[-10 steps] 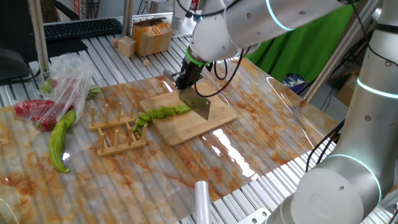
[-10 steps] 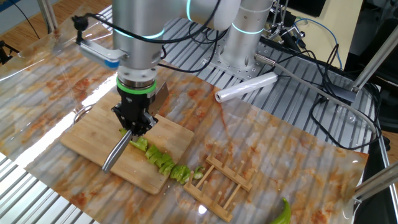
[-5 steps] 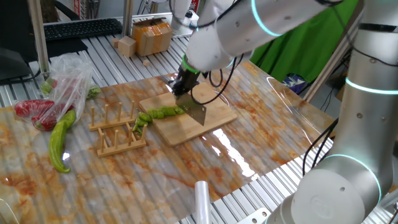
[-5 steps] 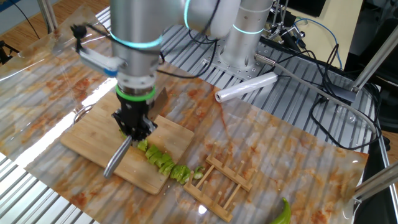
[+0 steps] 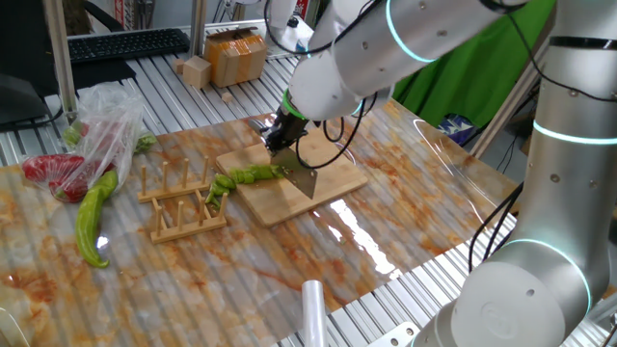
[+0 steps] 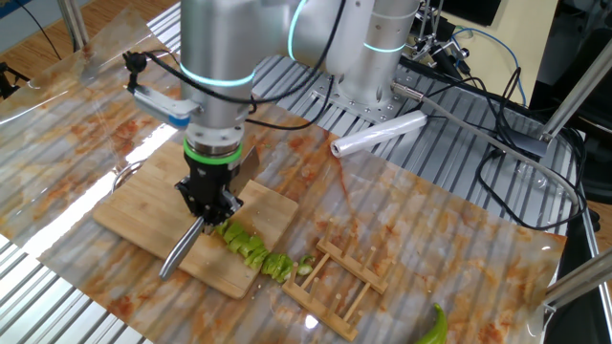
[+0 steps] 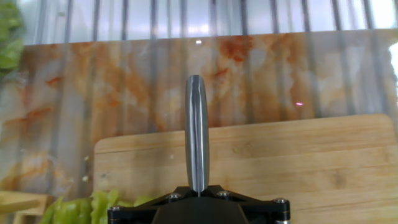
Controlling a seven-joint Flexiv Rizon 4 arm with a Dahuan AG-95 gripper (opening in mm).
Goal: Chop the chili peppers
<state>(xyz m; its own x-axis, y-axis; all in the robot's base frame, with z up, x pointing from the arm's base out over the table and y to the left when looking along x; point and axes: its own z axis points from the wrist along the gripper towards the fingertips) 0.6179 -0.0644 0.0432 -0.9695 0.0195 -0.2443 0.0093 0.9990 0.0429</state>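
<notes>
We hold the knife (image 5: pixel 301 176) tight in our gripper (image 6: pixel 211 204) and should press straight down on the chili peppers (image 6: pixel 251 249) near the middle of the cutting board (image 6: pixel 143 212).

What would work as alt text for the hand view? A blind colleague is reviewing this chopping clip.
Looking down along the gripper, shut on a knife whose handle runs up the middle of the frame over a wooden cutting board. Cut green chili peppers lie at the board's lower left, and beyond the board is the marbled tabletop.
</notes>
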